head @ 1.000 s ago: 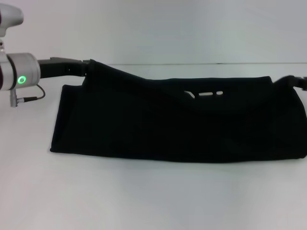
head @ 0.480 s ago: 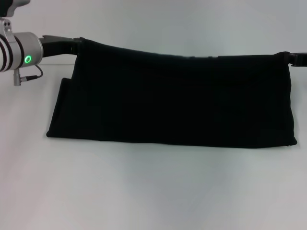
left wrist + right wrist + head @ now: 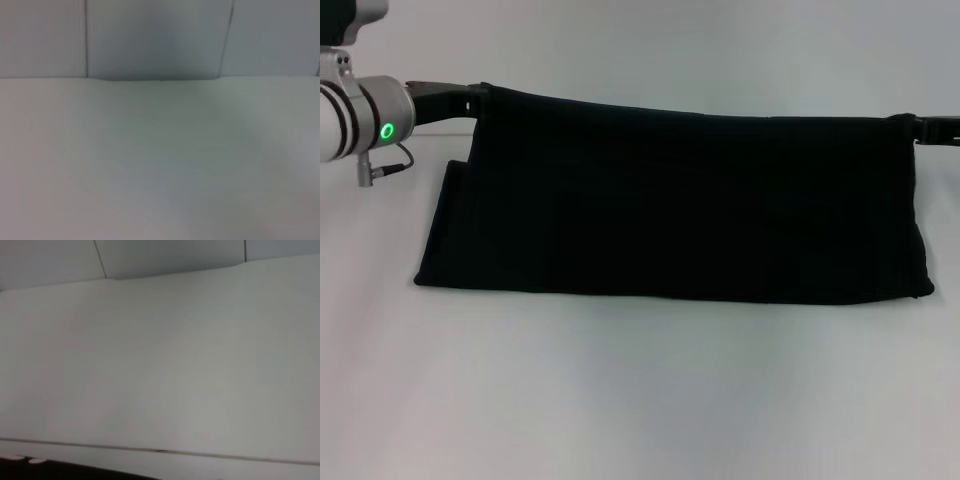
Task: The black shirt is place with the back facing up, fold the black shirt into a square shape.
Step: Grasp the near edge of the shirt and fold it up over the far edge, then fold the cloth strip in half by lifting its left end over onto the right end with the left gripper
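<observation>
The black shirt [image 3: 680, 205] is hanging as a wide dark sheet, its upper edge lifted at both far corners while its lower fold is resting on the white bench [image 3: 640, 400]. The left end effector [image 3: 470, 97] is pinching the shirt's upper left corner, its tips buried in the cloth. The right end effector [image 3: 918, 127] is pinching the upper right corner, with most of that arm cut off at the frame edge. Any lettering is hidden. The left wrist view is showing only bare bench surface and wall; the right one is also showing a bit of the dark shirt.
</observation>
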Action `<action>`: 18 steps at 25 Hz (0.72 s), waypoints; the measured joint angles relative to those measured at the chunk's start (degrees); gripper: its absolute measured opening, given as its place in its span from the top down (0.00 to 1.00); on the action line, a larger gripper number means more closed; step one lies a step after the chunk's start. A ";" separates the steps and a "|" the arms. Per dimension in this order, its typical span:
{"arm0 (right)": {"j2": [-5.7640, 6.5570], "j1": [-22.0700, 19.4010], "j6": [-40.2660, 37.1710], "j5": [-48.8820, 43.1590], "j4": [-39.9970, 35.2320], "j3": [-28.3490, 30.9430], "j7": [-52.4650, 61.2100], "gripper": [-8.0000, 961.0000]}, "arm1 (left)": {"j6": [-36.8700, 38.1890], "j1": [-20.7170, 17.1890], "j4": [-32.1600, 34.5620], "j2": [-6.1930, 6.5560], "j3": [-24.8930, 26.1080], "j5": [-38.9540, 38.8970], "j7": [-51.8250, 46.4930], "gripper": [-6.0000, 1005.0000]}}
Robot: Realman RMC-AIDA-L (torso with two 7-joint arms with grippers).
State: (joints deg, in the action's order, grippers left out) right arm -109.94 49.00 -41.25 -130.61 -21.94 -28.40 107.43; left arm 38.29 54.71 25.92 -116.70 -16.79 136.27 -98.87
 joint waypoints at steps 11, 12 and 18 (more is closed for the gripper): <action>-1.11 -0.97 3.48 0.14 -2.21 -1.42 0.06 0.69 | -14.04 -0.55 -0.57 -2.94 0.00 -9.13 3.80 0.83; -1.03 -1.12 3.05 0.14 -2.69 -1.40 0.17 0.64 | -14.01 -0.85 -0.30 -2.93 0.00 -9.65 3.76 0.80; -0.32 -2.79 -9.79 1.20 -7.11 -0.22 1.09 0.44 | -0.55 -4.67 3.13 -2.29 -0.01 -9.41 0.10 0.53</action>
State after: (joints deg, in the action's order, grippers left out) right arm -110.26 46.21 -51.04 -129.40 -29.05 -28.62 108.53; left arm 37.75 50.04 29.05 -119.00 -16.79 126.86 -98.77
